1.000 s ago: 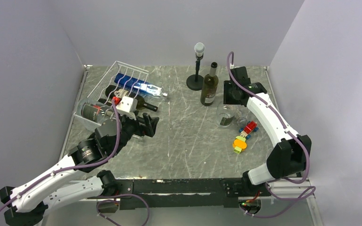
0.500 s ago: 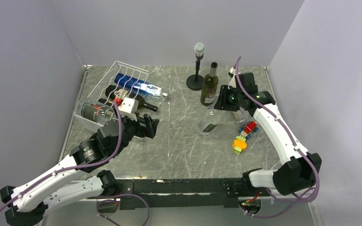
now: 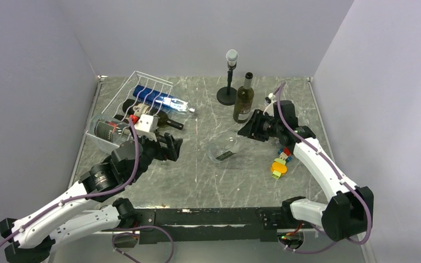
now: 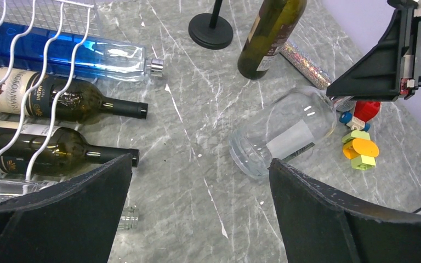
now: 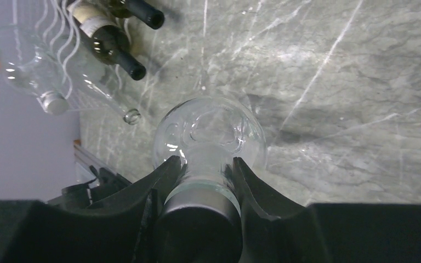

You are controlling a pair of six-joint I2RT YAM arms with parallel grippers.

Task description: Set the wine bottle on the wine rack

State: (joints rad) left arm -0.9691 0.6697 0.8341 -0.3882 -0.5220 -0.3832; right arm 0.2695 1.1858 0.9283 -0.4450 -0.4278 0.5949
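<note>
Clear-glass wine bottle is grasped at its neck by the clenched right hand and is tilted nearly level over the middle of the grey marbled worktop, well apart from the white wire wine rack at far left. The left hand hangs released, fingers spread, near the rack, where dark bottles lie.
</note>
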